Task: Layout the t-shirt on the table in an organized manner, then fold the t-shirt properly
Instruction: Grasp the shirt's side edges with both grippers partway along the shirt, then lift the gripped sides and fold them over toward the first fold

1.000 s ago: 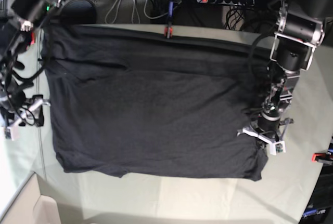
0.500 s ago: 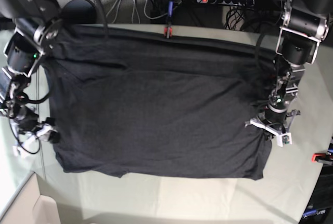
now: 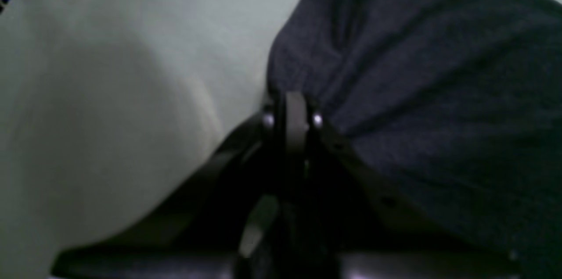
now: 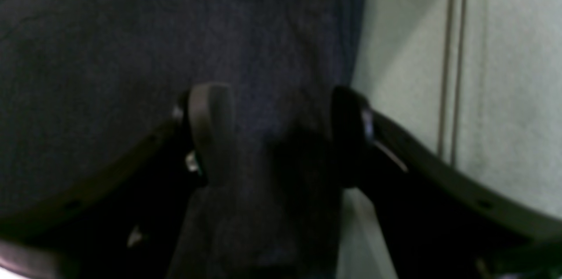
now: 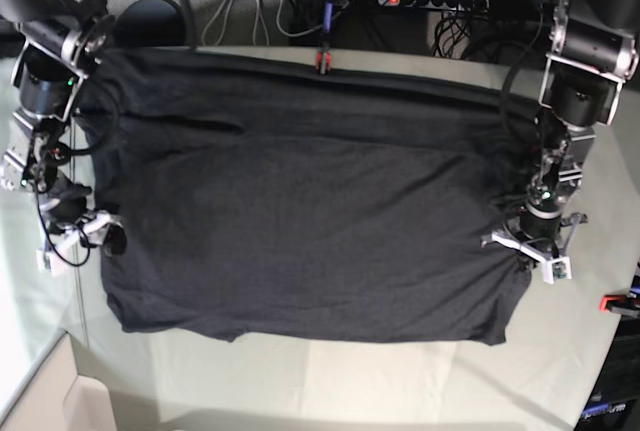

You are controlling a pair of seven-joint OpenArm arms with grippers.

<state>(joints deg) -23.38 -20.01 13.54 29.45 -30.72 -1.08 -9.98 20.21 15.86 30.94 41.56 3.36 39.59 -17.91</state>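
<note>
The left gripper [image 3: 292, 116], black and two-fingered, is closed tight on a pinch of the large dark charcoal cotton t-shirt [image 5: 300, 201] at the garment's edge, with pale cloth showing just beside the fold. The right gripper [image 4: 279, 134] stands with its jaws wide apart, straddling the opposite edge of the t-shirt; dark fabric lies between its fingers [image 4: 210, 130], though blur hides whether they press it. In the base view the left gripper [image 5: 535, 256] and the right gripper [image 5: 95, 236] sit at opposite side edges of the shirt, which lies spread flat over the wide pale grey-green cloth-covered table [image 5: 400, 371]. A red-orange clamp [image 5: 323, 58] grips the far table edge.
</note>
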